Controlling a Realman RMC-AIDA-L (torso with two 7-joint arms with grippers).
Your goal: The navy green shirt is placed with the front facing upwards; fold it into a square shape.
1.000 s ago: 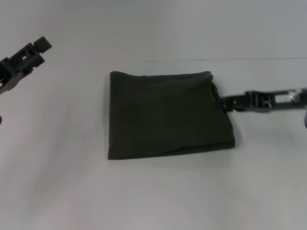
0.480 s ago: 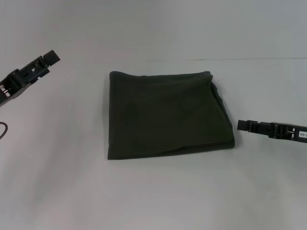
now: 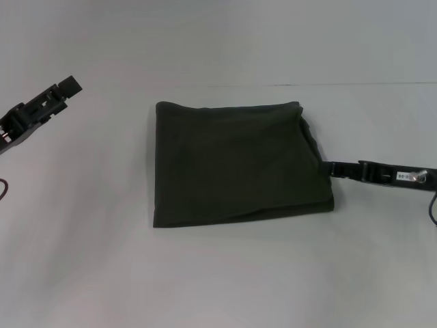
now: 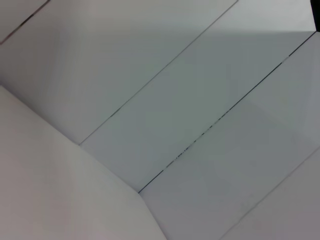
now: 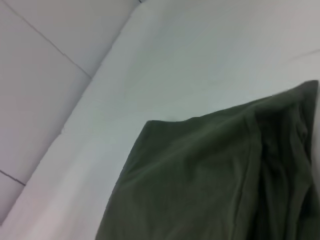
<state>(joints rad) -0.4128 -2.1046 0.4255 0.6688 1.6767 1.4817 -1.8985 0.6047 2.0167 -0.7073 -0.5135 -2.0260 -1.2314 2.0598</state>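
The navy green shirt point(image 3: 239, 164) lies folded into a rough square in the middle of the white table point(image 3: 218, 273), its dark olive cloth matte and soft, with faint creases running across the top layer. The far and left edges are fairly straight; the near edge slants a little, and the right side shows stacked fold layers that bulge slightly outward. In the right wrist view the shirt point(image 5: 210, 180) fills the lower part of the picture, its folds and a seam line plain against the pale tabletop. Bare table surrounds the cloth on all sides, with wide room in front and to the left. The right gripper point(image 3: 332, 168) reaches in low from the right, its tip touching or just at the shirt's right edge near the near corner; I cannot tell whether its fingers are parted or closed on the cloth. The left gripper point(image 3: 68, 85) hangs well apart from the shirt at the far left, above the table, and its finger spacing cannot be told either.
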